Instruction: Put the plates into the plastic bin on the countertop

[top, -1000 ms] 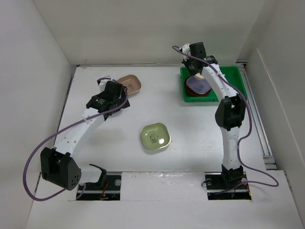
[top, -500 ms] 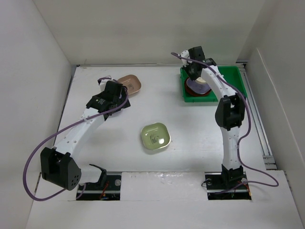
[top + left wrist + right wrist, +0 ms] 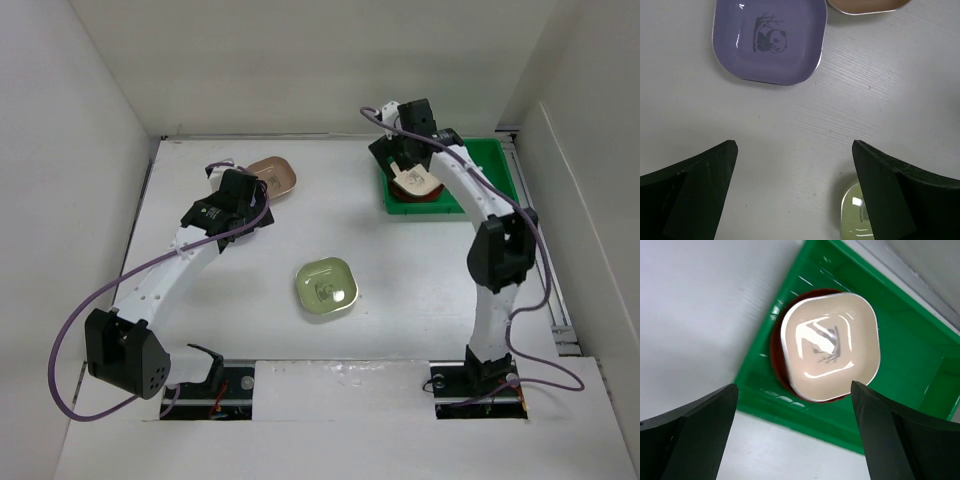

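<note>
Release step, judged complete: the right fingers (image 3: 690, 435) are held spread and empty above the plastic bin (image 3: 910, 370) at the far right corner of the desk (image 3: 400, 260), where the cream plate (image 3: 830, 347) is stacked on a red plate (image 3: 775, 342). The left fingers (image 3: 690, 190), also spread, are held above the lilac plate (image 3: 770, 42), just beside the tan-brown plate (image 3: 272, 176) near the far edge. The pale green plate (image 3: 327, 286) lies mid-desk. A right-hand rim pinch on the pale green plate is probably called for next.

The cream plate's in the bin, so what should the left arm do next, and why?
Probably ease the left gripper toward the lilac plate: its jaws stand open and empty, and that plate lies ahead on the countertop, not yet in the plastic bin.
</note>
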`<act>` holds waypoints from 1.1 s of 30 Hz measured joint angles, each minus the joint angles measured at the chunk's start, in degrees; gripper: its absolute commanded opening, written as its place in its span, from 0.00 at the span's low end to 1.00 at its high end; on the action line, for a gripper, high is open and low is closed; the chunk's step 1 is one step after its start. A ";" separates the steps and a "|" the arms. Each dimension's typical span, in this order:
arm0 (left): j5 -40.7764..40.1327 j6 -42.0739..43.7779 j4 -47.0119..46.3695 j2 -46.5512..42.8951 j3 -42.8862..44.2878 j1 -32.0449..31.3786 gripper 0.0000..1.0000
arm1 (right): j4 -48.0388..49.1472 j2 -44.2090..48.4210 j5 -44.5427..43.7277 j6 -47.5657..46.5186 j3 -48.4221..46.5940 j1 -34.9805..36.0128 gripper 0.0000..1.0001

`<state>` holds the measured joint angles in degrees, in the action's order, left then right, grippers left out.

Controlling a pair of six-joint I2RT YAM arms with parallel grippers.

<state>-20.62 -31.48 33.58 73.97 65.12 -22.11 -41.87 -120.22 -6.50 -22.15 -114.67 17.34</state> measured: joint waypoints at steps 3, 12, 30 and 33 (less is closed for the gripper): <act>-0.22 -0.07 -0.04 0.00 -0.02 0.00 1.00 | 4.44 10.36 1.99 3.10 8.24 3.39 1.00; -0.68 -0.92 0.07 0.81 -0.02 0.00 1.00 | 20.96 26.56 11.06 16.26 40.87 19.32 0.88; -1.07 -0.96 0.13 0.94 -0.02 0.00 1.00 | 28.87 20.70 11.69 30.08 54.99 24.92 0.01; -1.27 -0.96 0.13 0.94 -0.02 0.00 1.00 | 25.97 19.89 10.78 29.14 50.60 23.26 0.00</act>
<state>-21.89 -32.45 33.71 74.91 65.10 -22.11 -15.90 -100.33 4.27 6.98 -64.07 40.60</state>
